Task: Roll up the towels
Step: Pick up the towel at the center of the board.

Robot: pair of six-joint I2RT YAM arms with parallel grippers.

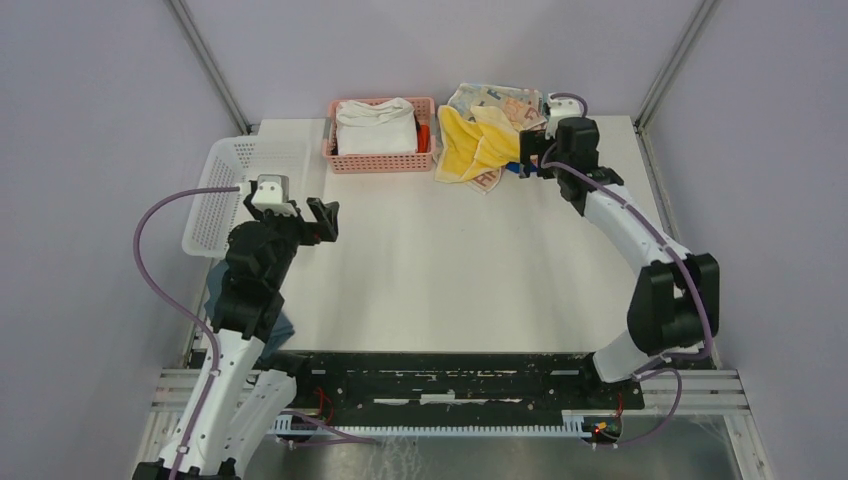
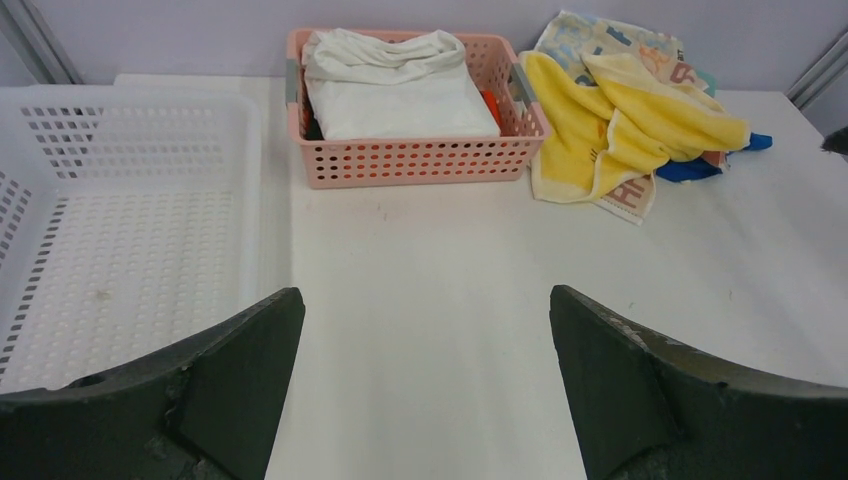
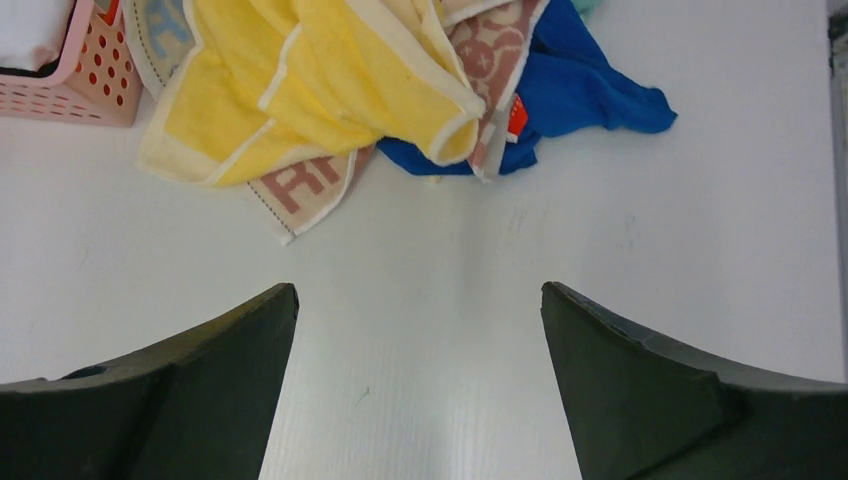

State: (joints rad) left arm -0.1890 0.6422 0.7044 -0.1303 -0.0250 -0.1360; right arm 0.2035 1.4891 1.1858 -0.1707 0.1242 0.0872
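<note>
The towels lie in a crumpled heap at the table's back right. The yellow towel [image 1: 472, 145] [image 2: 610, 125] [image 3: 320, 90] is on top. The beige lettered towel [image 3: 300, 190] [image 2: 628, 197] sticks out under it. The pale cartoon-print towel [image 1: 495, 100] [image 2: 610, 40] lies behind. My right gripper [image 1: 528, 155] [image 3: 418, 290] is open and empty, just right of the heap and above the bare table. My left gripper [image 1: 325, 220] [image 2: 425, 300] is open and empty over the table's left side, far from the towels.
A pink basket [image 1: 380, 162] [image 2: 420, 160] holding a thick white folded cloth [image 1: 376, 128] stands at the back, left of the heap. A white perforated basket [image 1: 215, 200] [image 2: 120, 250] sits at the left edge. A blue cloth [image 3: 585, 85] [image 2: 690, 168] lies under the heap's right side.
</note>
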